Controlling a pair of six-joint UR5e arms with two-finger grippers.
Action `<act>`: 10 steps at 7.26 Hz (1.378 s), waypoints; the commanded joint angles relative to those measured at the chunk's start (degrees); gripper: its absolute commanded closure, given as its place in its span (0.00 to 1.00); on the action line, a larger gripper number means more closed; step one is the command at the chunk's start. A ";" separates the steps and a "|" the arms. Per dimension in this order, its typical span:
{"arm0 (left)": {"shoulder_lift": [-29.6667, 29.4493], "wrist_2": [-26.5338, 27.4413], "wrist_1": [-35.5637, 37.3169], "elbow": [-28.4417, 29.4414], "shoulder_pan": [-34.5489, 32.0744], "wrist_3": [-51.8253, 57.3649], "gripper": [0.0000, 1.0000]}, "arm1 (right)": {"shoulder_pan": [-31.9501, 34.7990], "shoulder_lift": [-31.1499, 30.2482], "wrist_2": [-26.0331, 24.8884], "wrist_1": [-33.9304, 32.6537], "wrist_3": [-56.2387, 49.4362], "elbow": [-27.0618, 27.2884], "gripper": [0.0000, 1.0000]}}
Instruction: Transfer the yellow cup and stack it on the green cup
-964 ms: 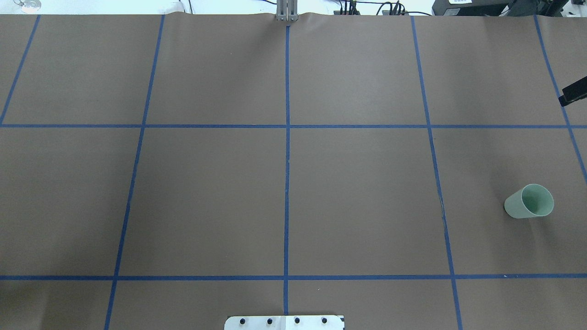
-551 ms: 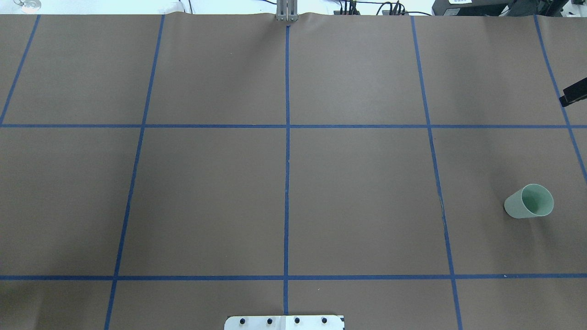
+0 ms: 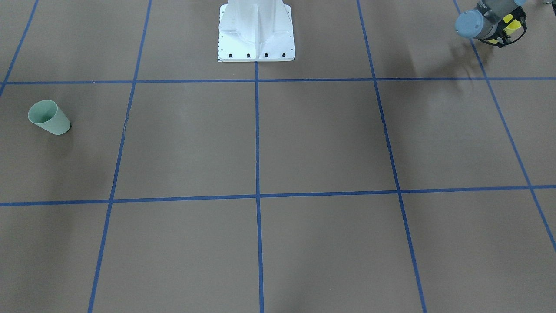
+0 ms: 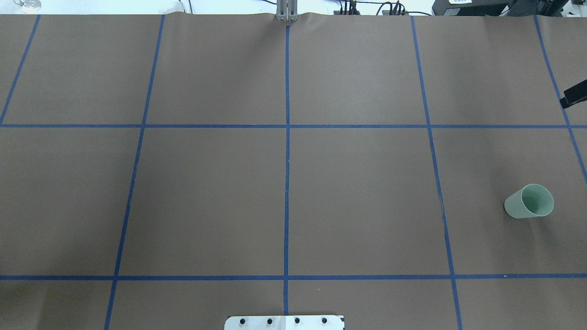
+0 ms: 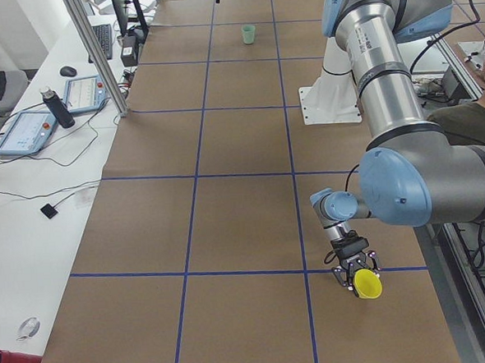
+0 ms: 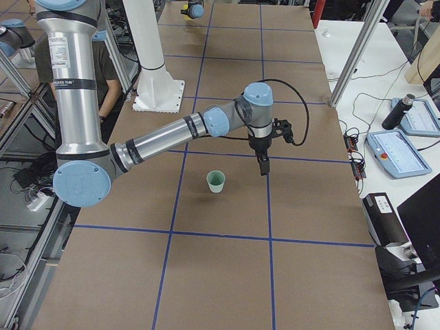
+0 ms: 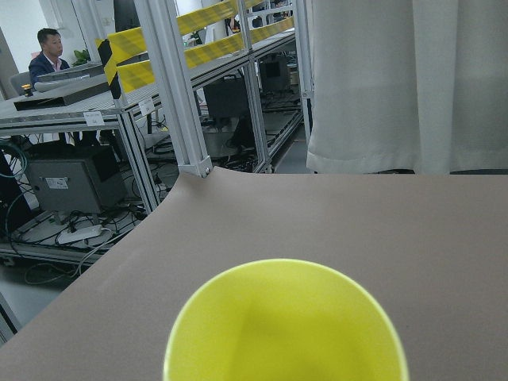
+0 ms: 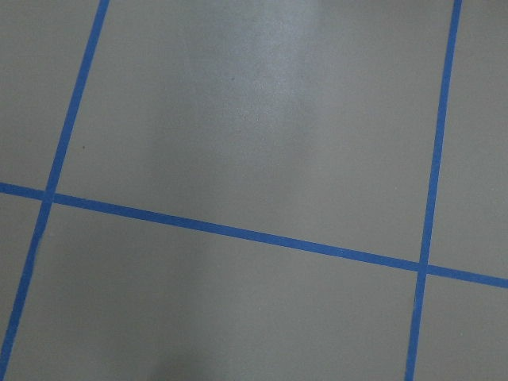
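The yellow cup point(image 5: 366, 284) is in my left gripper point(image 5: 357, 273), low over the table near its left end. It is tipped so its mouth faces along the table. It fills the bottom of the left wrist view point(image 7: 286, 325) and shows as a yellow patch in the front view point(image 3: 513, 24). My left gripper point(image 3: 504, 32) is shut on it. The green cup point(image 4: 528, 204) stands upright near the right end; it also shows in the front view point(image 3: 48, 118) and the right view point(image 6: 216, 181). My right gripper point(image 6: 263, 167) hangs beside it, on the side away from me, looking open and empty. Only its tip point(image 4: 568, 97) shows overhead.
The brown table is marked with a grid of blue tape point(image 4: 287, 183). My white base plate point(image 3: 256, 43) sits at the near middle edge. Aluminium posts point(image 5: 94, 51) and side desks with tablets and a bottle point(image 6: 392, 113) run along the far side. A person point(image 5: 474, 126) sits behind me.
The right gripper's tip has shifted very slightly lower in the overhead view. The green cup has not moved.
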 commanded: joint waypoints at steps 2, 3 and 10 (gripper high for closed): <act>-0.08 0.52 2.80 -0.10 -9.96 13.19 0.46 | -0.09 -0.17 0.80 -0.13 0.09 0.56 0.00; -0.43 0.60 3.94 -0.19 -10.94 15.57 0.46 | -0.09 -0.09 1.24 -0.91 0.09 0.82 0.00; -14.03 25.44 9.84 2.53 -34.93 47.82 0.42 | -0.09 -0.09 3.27 -1.97 0.09 3.54 0.00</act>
